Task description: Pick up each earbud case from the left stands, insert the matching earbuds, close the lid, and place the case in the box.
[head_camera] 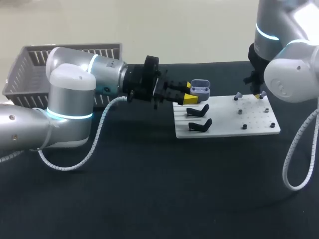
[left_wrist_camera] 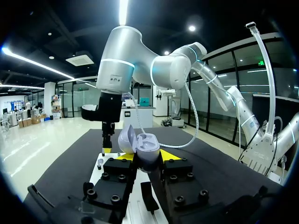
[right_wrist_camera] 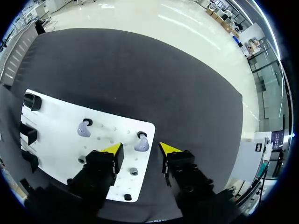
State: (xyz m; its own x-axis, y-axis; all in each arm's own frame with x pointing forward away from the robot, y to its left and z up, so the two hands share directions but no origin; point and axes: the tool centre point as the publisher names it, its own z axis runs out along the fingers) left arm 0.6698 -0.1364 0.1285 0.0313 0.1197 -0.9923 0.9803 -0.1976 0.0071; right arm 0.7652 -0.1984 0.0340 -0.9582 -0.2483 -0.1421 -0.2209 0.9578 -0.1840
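My left gripper (head_camera: pixel 192 92) is shut on a pale lavender earbud case (head_camera: pixel 201 88), lid open, held just above the white board's (head_camera: pixel 227 130) left end. In the left wrist view the case (left_wrist_camera: pixel 148 154) sits between the yellow tips with its lid (left_wrist_camera: pixel 126 139) tipped back. My right gripper (right_wrist_camera: pixel 140 148) stands open over the board's far right corner. A lavender earbud (right_wrist_camera: pixel 141 143) on a peg lies between its fingers, which are clear of it. A second earbud (right_wrist_camera: pixel 84 129) sits on the board (right_wrist_camera: pixel 56 121) further left, also seen from above (head_camera: pixel 238 94).
Three empty black stands (head_camera: pixel 198 110) (head_camera: pixel 199 124) stand on the board's left part, below the held case. Small dark pegs (head_camera: pixel 244 127) dot its right part. A grey slatted basket (head_camera: pixel 22 74) sits at the back left, behind my left arm.
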